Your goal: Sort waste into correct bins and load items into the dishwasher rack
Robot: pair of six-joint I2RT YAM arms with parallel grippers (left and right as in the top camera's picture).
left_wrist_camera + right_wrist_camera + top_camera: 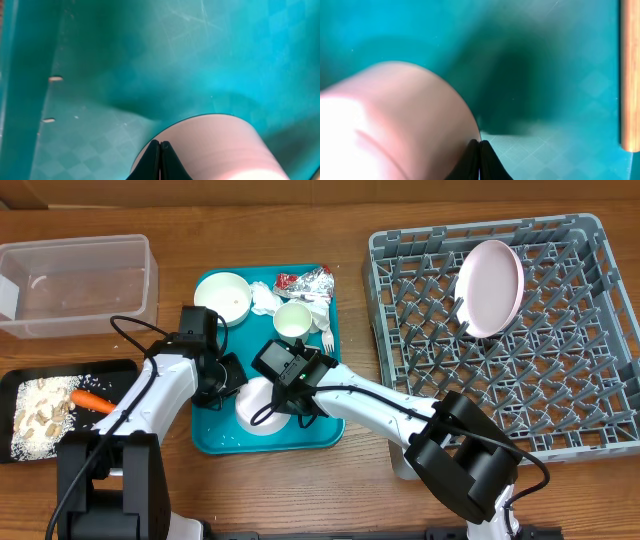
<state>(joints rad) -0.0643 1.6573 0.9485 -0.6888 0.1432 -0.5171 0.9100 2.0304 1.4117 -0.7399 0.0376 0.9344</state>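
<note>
A small white bowl (262, 412) sits on the teal tray (225, 435) between both grippers. My left gripper (232, 380) is shut at its left rim, and my right gripper (290, 395) is shut at its right rim. The left wrist view shows shut fingers (160, 143) pinching the bowl's edge (220, 145). The right wrist view shows the same: fingers (480, 143) on the bowl (395, 115). Another white bowl (222, 295), a white cup (293, 322), napkins (265, 300), a foil wrapper (310, 280) and the fork (326, 332) lie at the tray's back. The pink plate (490, 287) stands in the grey rack (600, 380).
The clear tub (75, 285) stands at the back left. The black tray (20, 380) at the front left holds beige food bits (40, 415) and the carrot (92, 400). Several crumbs (55, 78) lie on the teal tray. The tray's edge meets the wooden table (630, 75).
</note>
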